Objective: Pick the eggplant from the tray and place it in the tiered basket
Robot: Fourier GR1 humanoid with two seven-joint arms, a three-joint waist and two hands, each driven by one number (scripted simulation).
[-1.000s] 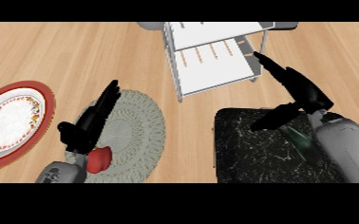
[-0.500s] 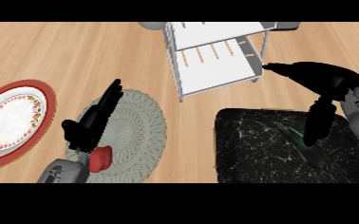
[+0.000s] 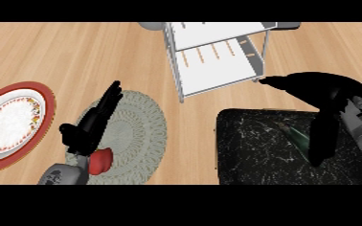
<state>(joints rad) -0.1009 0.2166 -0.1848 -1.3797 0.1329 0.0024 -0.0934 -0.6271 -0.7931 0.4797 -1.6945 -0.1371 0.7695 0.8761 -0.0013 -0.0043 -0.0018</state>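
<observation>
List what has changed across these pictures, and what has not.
The right hand shifted right, away from the tiered basket, and turned, its fingers now pointing left at the basket's lower right corner. It is not holding the eggplant. The left hand, mat, plate and basket stayed put.

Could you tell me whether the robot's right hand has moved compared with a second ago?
Yes. The right hand has shifted right, away from the tiered basket, and turned, its fingers now pointing at the basket's lower right corner.
</observation>
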